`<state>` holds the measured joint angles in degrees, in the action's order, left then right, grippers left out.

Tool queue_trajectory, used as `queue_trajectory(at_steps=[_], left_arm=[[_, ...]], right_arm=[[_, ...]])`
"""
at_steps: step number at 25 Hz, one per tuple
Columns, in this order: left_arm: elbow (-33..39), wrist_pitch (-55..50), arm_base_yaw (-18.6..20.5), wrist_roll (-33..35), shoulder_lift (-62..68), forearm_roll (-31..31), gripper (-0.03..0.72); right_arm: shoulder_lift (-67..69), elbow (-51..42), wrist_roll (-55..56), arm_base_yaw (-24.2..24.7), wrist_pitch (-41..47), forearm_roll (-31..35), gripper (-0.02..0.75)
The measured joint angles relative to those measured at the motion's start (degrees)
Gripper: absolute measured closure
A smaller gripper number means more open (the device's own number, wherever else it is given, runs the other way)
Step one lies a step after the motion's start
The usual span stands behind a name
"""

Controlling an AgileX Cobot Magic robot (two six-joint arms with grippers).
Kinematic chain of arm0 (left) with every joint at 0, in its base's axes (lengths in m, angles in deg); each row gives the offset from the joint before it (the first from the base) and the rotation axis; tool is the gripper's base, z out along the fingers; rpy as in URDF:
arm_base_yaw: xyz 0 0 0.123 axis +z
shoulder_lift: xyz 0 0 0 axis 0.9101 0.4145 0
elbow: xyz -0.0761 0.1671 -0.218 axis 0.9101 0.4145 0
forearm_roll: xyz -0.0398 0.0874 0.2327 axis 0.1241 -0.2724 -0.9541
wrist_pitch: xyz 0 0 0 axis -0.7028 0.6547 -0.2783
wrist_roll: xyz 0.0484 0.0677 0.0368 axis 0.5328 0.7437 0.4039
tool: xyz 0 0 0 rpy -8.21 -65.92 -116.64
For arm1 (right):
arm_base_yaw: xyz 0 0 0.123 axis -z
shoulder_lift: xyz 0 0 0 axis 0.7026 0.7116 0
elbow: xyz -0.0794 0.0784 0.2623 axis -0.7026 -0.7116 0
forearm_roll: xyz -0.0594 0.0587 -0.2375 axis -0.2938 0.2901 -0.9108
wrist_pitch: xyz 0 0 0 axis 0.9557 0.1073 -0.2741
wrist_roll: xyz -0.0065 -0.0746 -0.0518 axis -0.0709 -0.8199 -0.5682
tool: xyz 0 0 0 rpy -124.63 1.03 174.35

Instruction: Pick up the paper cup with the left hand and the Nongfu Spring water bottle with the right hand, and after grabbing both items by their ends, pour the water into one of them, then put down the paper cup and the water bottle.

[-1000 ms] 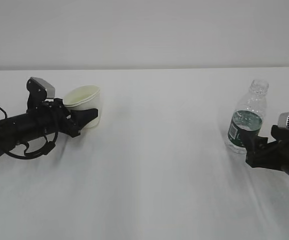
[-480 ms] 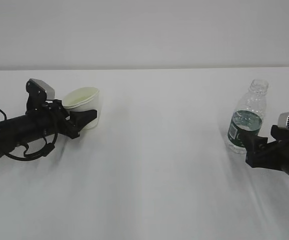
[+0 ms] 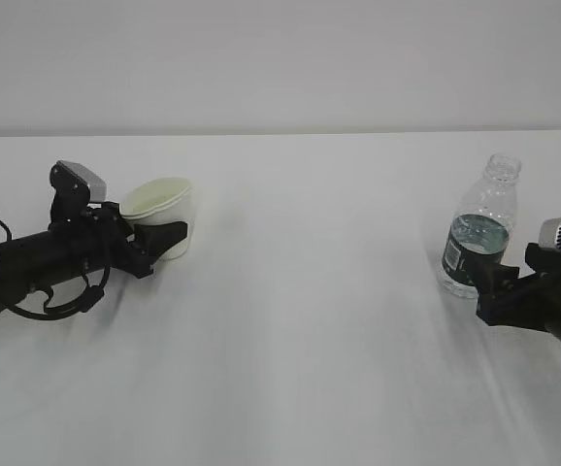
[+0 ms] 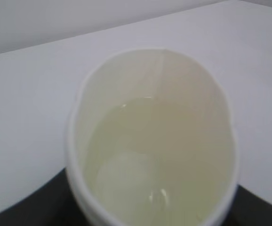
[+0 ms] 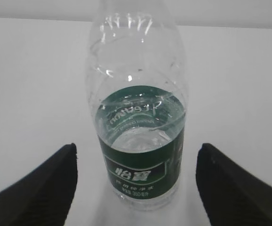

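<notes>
Paper cup (image 3: 162, 216) near the table's (image 3: 300, 320) left edge, clamped between the left hand's (image 3: 160, 237) fingers, rim squeezed oval, water pooled inside: seemingly being set down after the pour. C'estbon water bottle (image 3: 478, 229) upright near the right edge, partly full, standing free between the right hand's (image 5: 135, 181) wide-spread fingers, apparently released.

Left end effector (image 3: 169, 236) clamped; right end effector (image 5: 136, 176) agape.
</notes>
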<state>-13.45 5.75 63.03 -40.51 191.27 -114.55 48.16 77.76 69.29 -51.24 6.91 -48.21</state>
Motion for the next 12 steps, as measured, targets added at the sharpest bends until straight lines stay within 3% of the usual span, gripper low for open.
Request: queue_trajectory(at_steps=[12], left_arm=[[0.0,0.6,0.0,0.2,0.5,-0.4,0.267]], right_arm=[[0.0,0.0,0.0,0.0,0.0,0.0,0.148]])
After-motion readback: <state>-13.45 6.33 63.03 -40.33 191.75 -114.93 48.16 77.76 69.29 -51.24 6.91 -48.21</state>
